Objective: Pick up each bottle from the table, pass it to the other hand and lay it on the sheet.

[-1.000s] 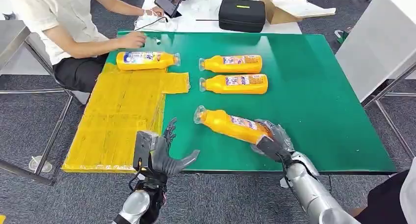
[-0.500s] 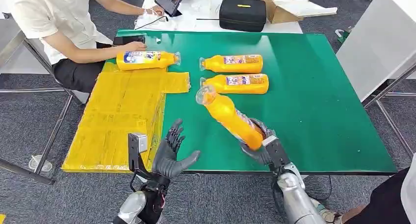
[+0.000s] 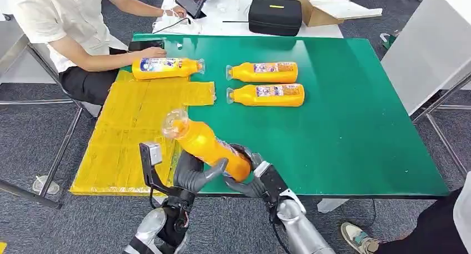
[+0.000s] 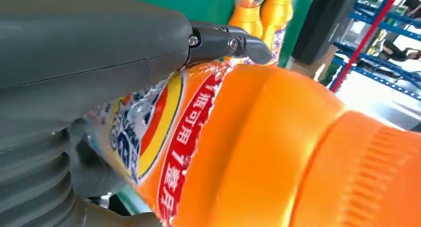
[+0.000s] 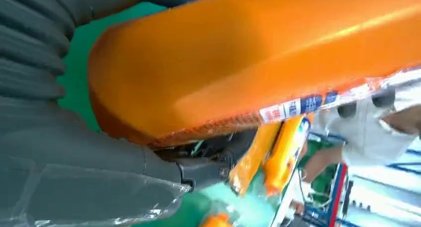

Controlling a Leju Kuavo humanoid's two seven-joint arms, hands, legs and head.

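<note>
Carried leftward, bottle (image 3: 208,147) meets left hand (image 3: 191,175); right hand (image 3: 252,179) apparently grips.

held orange bottle (image 3: 208,145): tilted, cap up-left, off table | 3 orange bottles lying: 1 (image 3: 165,68) on yellow sheet (image 3: 133,132), 2 (image 3: 265,72) on green table (image 3: 355,109), apparently parallel

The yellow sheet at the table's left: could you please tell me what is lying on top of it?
One orange bottle lies on the yellow sheet's far end. The raised bottle and left robot hand cover part of its near right edge.
</note>
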